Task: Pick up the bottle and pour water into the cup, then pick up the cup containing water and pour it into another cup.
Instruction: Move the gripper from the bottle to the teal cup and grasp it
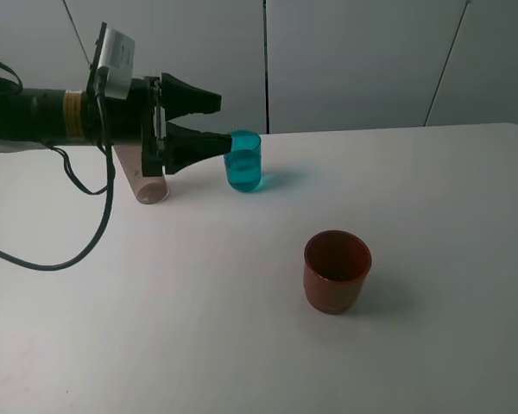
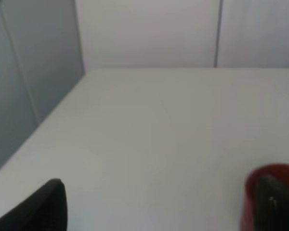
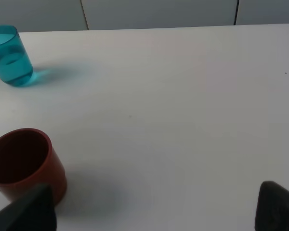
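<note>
The teal cup [image 1: 243, 161] stands at the back centre of the table with water in it; it also shows in the right wrist view [image 3: 9, 55]. The dark-red cup [image 1: 337, 270] stands nearer the front, right of centre, and shows in both wrist views [image 3: 21, 161] [image 2: 272, 175]. The grey-brown bottle [image 1: 151, 188] stands on the table left of the teal cup, its upper part hidden behind my left gripper. My left gripper [image 1: 223, 121] is open and empty above the table, its lower fingertip close to the teal cup's rim. My right gripper [image 3: 154, 204] is open and empty, out of the exterior view.
The white table [image 1: 432, 207] ends at a pale wall of panels at the back [image 1: 354, 60]. A black cable [image 1: 78, 250] hangs from the left arm down to the table on the left.
</note>
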### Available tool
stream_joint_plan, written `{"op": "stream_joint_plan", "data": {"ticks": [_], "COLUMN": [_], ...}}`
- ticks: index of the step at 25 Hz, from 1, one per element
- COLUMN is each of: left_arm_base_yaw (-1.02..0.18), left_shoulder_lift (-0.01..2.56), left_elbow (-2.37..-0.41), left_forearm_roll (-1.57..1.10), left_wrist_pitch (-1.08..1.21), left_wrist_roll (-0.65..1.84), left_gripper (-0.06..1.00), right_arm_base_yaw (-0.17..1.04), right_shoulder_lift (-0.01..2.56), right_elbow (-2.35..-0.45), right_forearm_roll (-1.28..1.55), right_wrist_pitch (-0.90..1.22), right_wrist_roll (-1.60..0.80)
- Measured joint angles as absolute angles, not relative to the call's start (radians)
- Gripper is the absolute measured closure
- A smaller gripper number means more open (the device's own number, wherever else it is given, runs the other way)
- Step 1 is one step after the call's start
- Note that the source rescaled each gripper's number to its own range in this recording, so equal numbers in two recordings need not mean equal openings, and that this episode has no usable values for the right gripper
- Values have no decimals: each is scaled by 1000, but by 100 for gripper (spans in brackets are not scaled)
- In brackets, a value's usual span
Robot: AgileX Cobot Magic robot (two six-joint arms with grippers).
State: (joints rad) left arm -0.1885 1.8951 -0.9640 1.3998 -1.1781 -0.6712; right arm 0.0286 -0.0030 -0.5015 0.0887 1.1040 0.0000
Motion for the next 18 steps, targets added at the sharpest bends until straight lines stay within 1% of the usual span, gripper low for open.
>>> {"op": "stream_joint_plan", "data": {"ticks": [6,9,11,15,18], "left_arm_base_yaw": [-189,-203,-237,-350,-434], "left_shoulder_lift": [1988,2003,2017,2040,2054], "left_elbow": [-903,-901,-901,-900,-900], "left_forearm_roll": [1372,1284,1193,879,580], "left_wrist_pitch": [-1186,-1121,-1045,-855,-763], "left_wrist_roll": [-653,-653,-653,-630,-471], "left_gripper": [1,1,1,1,1], "right_arm_base_yaw": [29,29,29,29,29], "right_shoulder_lift": [-3,-3,-3,-3,-3], "right_elbow": [-501,-501,-501,-501,-501], "right_forearm_roll": [89,89,89,89,89], "right_wrist_pitch": [1104,1104,1104,1104,1104], "right_wrist_roll": [0,0,0,0,0]}}
